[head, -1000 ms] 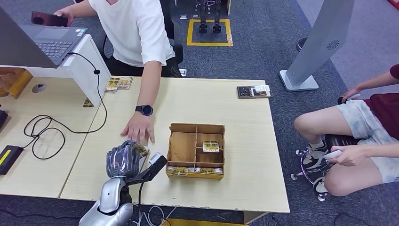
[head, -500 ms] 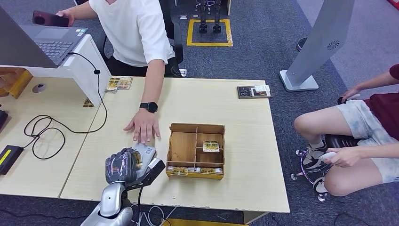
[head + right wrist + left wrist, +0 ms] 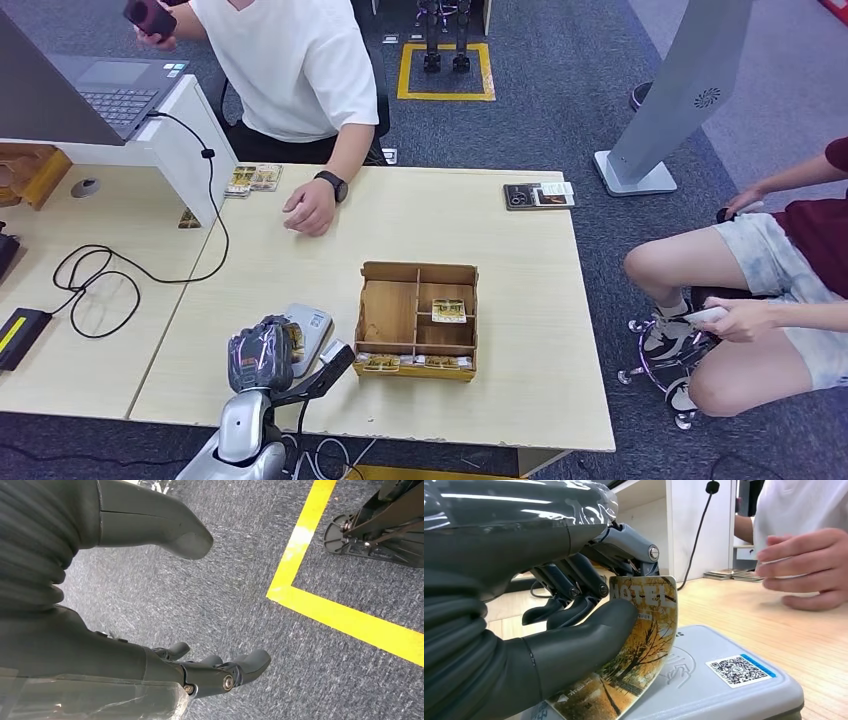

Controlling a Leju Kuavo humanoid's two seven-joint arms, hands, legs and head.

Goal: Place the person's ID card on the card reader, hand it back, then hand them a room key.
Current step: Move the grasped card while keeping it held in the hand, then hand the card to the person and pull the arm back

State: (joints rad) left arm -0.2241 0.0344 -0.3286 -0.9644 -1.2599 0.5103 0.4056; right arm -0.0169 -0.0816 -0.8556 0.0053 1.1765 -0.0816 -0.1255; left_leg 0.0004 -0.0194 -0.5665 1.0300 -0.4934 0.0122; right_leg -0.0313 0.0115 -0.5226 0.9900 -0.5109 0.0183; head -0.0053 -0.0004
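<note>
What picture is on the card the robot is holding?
The card shows golden-yellow autumn trees with "HOTEL" on it, clearest in the left wrist view.

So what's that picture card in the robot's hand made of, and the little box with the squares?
The card looks like thin glossy plastic, since it bends in the left hand and carries a printed photo. The compartment box looks like thin unpainted wood or fibreboard: matte brown with slotted dividers.

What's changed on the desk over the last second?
The person's hand pulled back from beside the card reader to the far edge of the table, and their other hand lifted the phone higher. The left robot hand dropped slightly toward the reader, still gripping the card. The wooden organizer stayed put.
</note>
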